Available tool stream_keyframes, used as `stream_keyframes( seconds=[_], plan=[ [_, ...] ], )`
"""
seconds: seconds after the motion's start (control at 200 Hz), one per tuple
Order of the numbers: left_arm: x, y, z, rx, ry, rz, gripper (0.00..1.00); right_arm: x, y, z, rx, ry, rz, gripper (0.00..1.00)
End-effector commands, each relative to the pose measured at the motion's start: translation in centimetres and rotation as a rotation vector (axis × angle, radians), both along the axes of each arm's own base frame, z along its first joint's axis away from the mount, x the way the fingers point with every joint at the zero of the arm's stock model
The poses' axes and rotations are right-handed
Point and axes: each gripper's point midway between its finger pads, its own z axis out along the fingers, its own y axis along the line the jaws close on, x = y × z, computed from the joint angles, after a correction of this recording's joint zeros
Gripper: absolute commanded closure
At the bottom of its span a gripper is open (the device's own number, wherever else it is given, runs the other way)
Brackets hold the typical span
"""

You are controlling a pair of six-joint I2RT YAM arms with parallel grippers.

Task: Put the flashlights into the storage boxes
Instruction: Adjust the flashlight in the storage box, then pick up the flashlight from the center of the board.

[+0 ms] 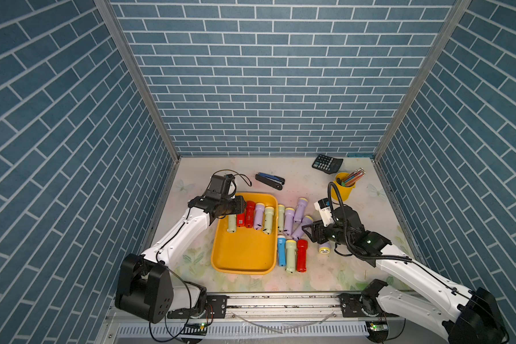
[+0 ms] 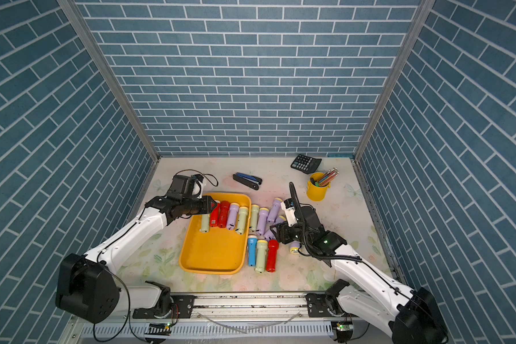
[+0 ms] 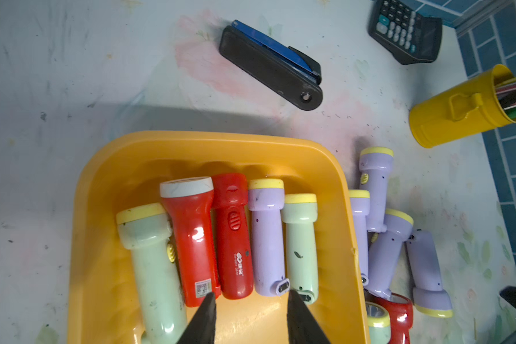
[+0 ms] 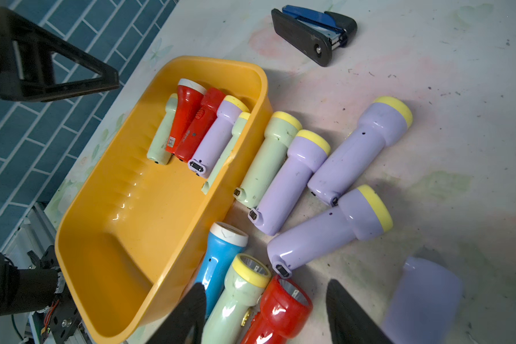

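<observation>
I am holding my left gripper (image 3: 251, 299) low over the yellow-orange tray (image 3: 209, 137). Its two fingers (image 3: 204, 318) are standing apart, and nothing is between them. Just before their tips, five flashlights are lying side by side at the far end of the tray: a pale green flashlight (image 3: 152, 268), a red flashlight with a white head (image 3: 191, 235), an all-red flashlight (image 3: 233, 238), a lilac flashlight (image 3: 267, 238) and a second pale green flashlight (image 3: 300, 238).

My right gripper (image 4: 265, 284) is hovering over the table (image 4: 429, 74) beside the tray, also spread wide and gripping nothing. Below it the blue flashlight (image 4: 218, 262), a green flashlight with a yellow head (image 4: 236, 297) and a red flashlight with a red head (image 4: 280, 306) are lying in a row next to the tray's long wall. Beyond them one more green and three lilac ones are lying close together, some touching. A last lilac flashlight (image 1: 324, 248) is lying under my right wrist. Whether this arm is hiding another one, I cannot tell.

I am judging these as light, stiff plastic shells. They look glossy, so the pads may slip, and they are round, so they may roll when nudged. I would take each one across the narrow handle near its middle, not at the flared head.
</observation>
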Motion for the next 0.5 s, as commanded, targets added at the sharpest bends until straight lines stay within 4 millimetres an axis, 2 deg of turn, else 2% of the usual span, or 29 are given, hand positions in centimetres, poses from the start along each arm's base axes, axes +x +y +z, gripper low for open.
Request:
stream_keyframes(
  seconds=[0.0,0.155,0.345,0.495],
  plan=[
    [-0.9,-1.8,0.6,-0.062,-0.065,-0.100,0.60,0.1,-1.9,-0.9,-0.103,0.070,-0.080,0.35],
    [-2.6,-3.7,0.4,-0.053,-0.079,-0.225,0.60,-0.2,-4.0,-2.6,-0.228,0.167,-0.138,0.35],
    [-4.8,-7.6,-0.1,-0.005,-0.074,-0.373,0.60,-0.5,-7.8,-5.1,-0.376,0.312,-0.240,0.36],
    [-5.6,-10.4,-0.5,-0.027,-0.072,-0.421,0.60,-1.1,-9.5,-6.2,-0.445,0.419,-0.268,0.38]
  ],
)
